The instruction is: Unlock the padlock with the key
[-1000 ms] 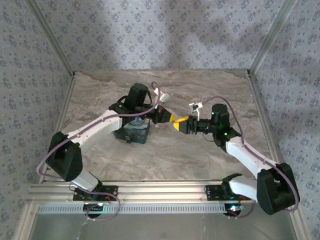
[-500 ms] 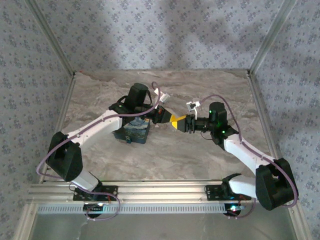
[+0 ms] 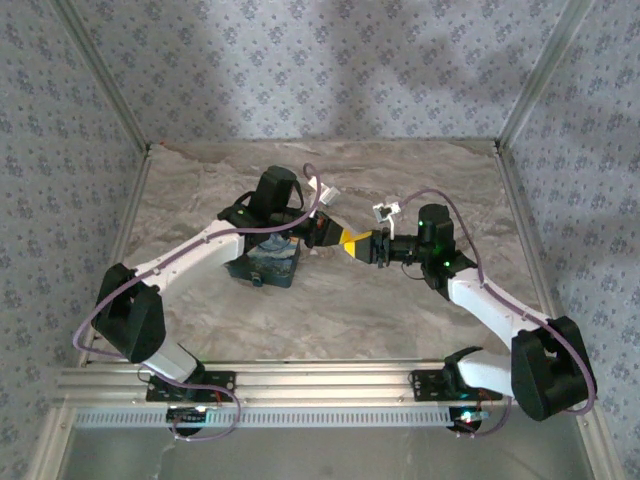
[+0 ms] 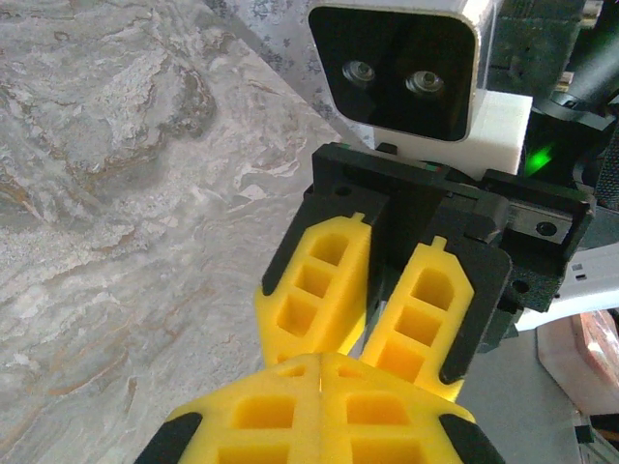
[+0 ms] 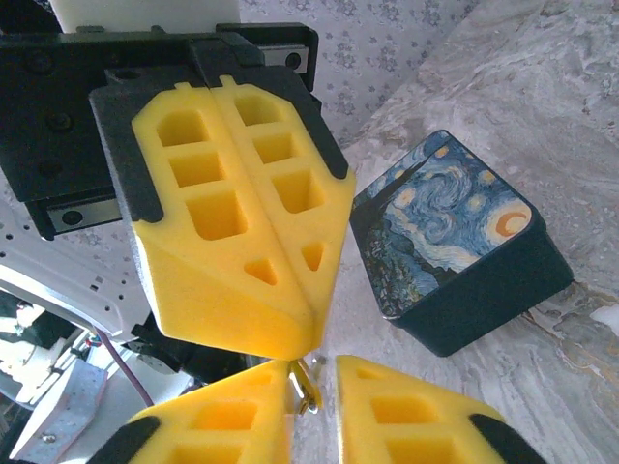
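Where the two arms meet over the middle of the table (image 3: 400, 320), the left gripper (image 5: 295, 338) and the right gripper (image 4: 356, 340) stand tip to tip, yellow foam against yellow foam. The right wrist view gives the closest look. The left gripper's fingers (image 5: 227, 208) are pressed flat together along their whole length. At their very tip the key (image 5: 308, 385) pokes out as a slim pale metal sliver. It hangs in the narrow gap between the right gripper's fingers (image 5: 406, 416), which stand apart on either side of it; I cannot tell whether it touches one of them. That view also shows a tin box lying print-side up on the marbled table, well apart from both grippers, its face painted with a dark blue sky, yellow swirls and a crescent. From the top external view the tin box is a small dark block left of the table's middle, partly under the left arm's wrist and away from every edge, and the key is too small to make out. The left wrist view looks straight at the right arm's black two-lens camera (image 4: 392, 63) in its white housing, with a green light (image 4: 537, 155) glowing beside it.
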Controlling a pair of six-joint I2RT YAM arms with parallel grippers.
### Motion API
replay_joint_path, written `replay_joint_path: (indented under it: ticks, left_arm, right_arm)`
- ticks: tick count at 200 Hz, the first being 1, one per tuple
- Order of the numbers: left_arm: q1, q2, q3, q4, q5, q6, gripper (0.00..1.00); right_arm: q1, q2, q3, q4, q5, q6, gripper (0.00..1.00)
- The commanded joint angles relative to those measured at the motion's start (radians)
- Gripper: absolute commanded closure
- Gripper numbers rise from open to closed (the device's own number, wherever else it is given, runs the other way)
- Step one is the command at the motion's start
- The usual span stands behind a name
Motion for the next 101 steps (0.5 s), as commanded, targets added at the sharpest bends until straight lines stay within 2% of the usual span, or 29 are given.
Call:
replay_joint_path:
  ticks: [1, 49, 59, 69, 78, 101]
  left_arm:
    - [0.004, 0.003, 0.035, 0.011, 0.017, 0.008, 1.0]
    - [0.012, -0.008, 0.031, 0.013, -0.021, 0.003, 1.0]
    - [0.015, -0.015, 0.024, 0.02, -0.028, -0.002, 0.96]
    - [0.021, -0.023, 0.017, 0.03, -0.04, -0.01, 0.87]
    - [0.028, -0.036, 0.004, 0.04, -0.058, -0.018, 0.72]
    - [0.062, -0.091, -0.051, 0.064, -0.139, -0.044, 0.5]
  right_arm:
    - [-0.004, -0.015, 0.005, -0.012, 0.001, -0.016, 0.88]
    - [-0.01, -0.021, 0.007, -0.084, 0.018, -0.057, 1.0]
    - [-0.01, -0.021, 0.007, -0.09, 0.024, -0.06, 1.0]
    - [-0.01, -0.021, 0.008, -0.1, 0.03, -0.065, 1.0]
    - [-0.01, -0.021, 0.012, -0.116, 0.039, -0.073, 1.0]
    - [-0.006, -0.018, 0.032, -0.181, 0.071, -0.11, 1.0]
